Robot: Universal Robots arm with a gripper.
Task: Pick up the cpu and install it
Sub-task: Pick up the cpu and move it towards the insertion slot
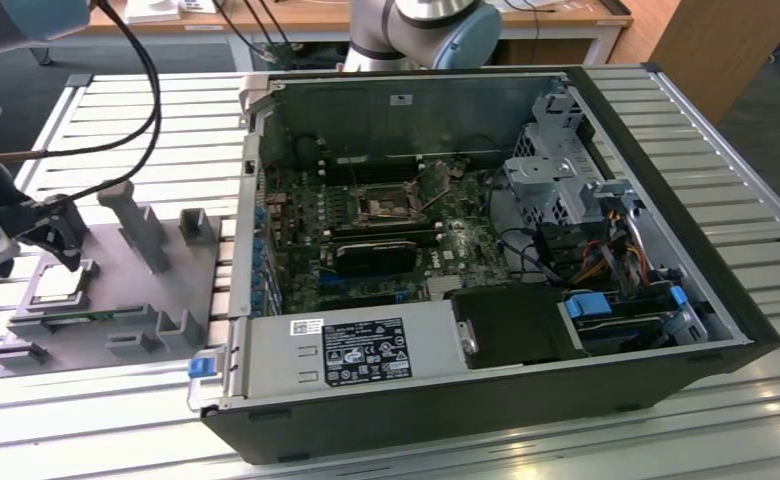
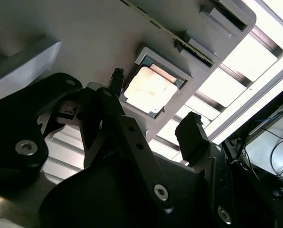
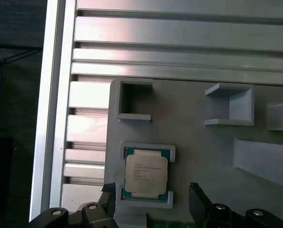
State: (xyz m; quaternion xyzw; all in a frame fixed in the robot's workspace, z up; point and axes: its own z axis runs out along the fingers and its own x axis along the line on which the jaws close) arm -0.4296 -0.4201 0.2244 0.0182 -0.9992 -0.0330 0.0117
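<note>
End effector (image 1: 33, 258) hangs open right over the cpu (image 3: 146, 173). Its black fingers are spread, w/ the chip between & just below the tips, apparently not touching. The cpu lies flat in a square pocket of the grey fixture tray (image 3: 198, 156). To grip well, I'd say: centre up, keep fingers square to opposite edges, pinch the thin rim, no tilt. Lid is smooth shiny metal, the tray matte plastic w/ blocky posts, & the surface (image 3: 179, 33) ribbed aluminium.

A slatted metal table (image 1: 744, 200) bears a grey tray (image 1: 107, 302) and computer case (image 1: 524, 410).
</note>
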